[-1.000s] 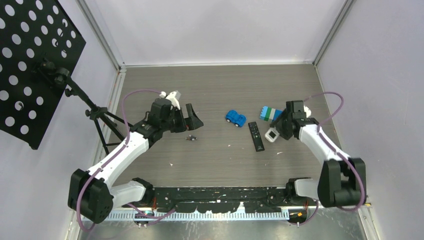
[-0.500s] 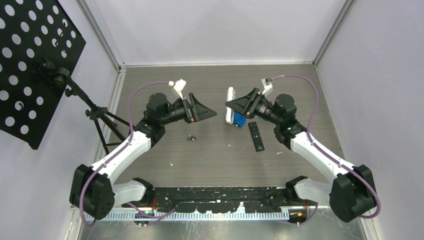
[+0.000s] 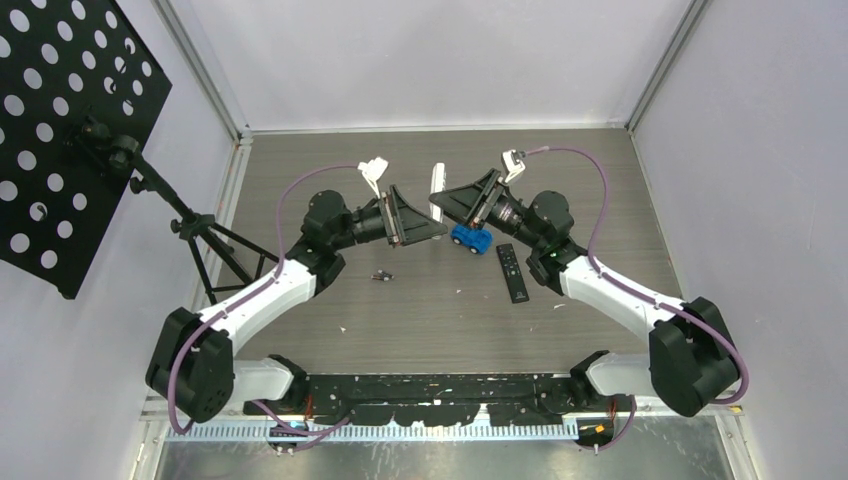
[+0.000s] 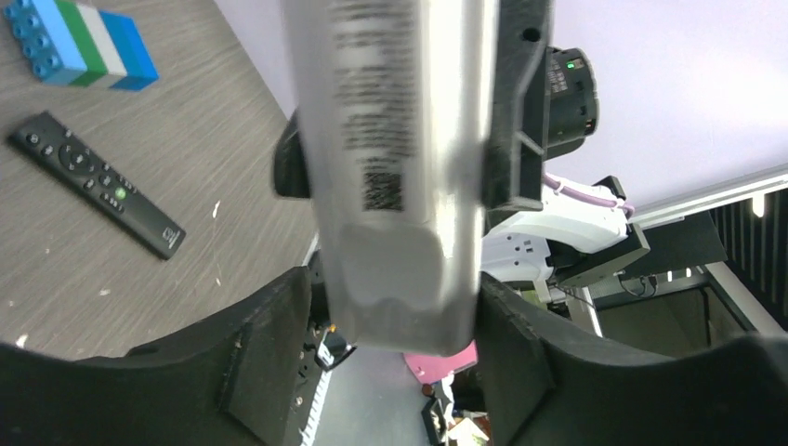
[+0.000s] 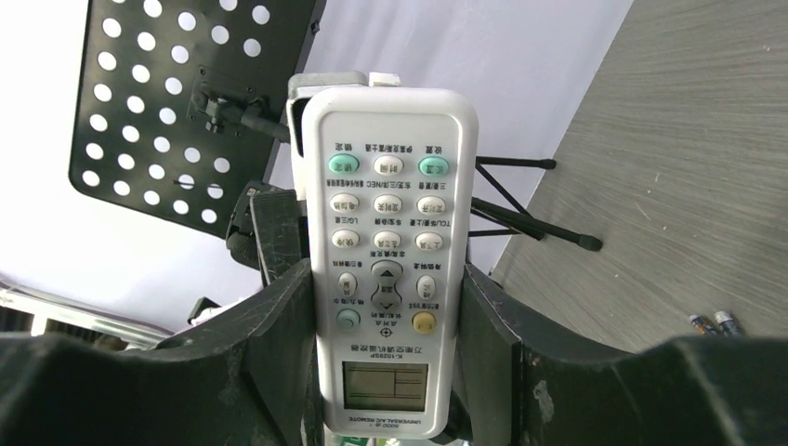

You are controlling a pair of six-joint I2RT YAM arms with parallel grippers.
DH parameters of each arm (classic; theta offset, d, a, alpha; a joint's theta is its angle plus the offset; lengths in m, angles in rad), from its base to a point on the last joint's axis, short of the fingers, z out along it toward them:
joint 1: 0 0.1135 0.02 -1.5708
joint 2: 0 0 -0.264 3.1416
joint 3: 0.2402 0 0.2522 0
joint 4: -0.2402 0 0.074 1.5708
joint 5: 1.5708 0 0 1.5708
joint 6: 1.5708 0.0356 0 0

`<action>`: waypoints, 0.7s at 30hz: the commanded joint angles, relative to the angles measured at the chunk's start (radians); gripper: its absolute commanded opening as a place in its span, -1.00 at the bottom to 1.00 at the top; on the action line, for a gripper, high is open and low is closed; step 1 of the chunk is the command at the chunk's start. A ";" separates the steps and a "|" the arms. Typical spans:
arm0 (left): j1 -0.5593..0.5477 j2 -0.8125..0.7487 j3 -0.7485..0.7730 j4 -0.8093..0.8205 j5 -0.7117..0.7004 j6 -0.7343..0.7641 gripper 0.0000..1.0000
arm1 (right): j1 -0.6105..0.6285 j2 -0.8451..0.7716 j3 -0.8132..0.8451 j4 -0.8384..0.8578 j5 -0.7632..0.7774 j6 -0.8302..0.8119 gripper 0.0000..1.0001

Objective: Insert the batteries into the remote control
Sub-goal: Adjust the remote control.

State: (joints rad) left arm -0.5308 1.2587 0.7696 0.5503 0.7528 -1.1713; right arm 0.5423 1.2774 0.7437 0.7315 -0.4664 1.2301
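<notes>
The white remote control hangs upright in the air over the middle of the table, with my right gripper shut on its display end, buttons facing the right wrist camera. My left gripper straddles the same end. The left wrist view shows the remote's labelled back between the left gripper's open fingers; one side looks touching, a thin gap shows on the other. The batteries lie on the table below the left gripper, and show in the right wrist view as two small cylinders.
A black slim remote lies right of centre, next to a blue toy car. Stacked toy blocks sit beyond it. A black perforated music stand on a tripod stands at the left.
My right arm lifted the white remote off the table and swung it up to the centre. My left gripper rose to meet it and its fingers narrowed around the remote's end.
</notes>
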 commanded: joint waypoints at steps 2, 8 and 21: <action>-0.008 -0.002 0.043 0.063 0.025 0.006 -0.12 | 0.007 0.009 0.049 0.138 0.032 0.035 -0.44; -0.009 -0.018 0.103 -0.139 0.026 0.201 -1.00 | 0.007 -0.009 0.043 0.114 0.000 0.023 0.14; -0.013 -0.068 0.339 -0.823 -0.199 1.071 -1.00 | 0.003 -0.066 0.392 -0.949 0.222 -0.332 0.62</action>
State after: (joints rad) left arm -0.5396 1.2114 1.0328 -0.1253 0.6361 -0.3649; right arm 0.5419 1.2106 1.0153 0.1314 -0.3420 1.0332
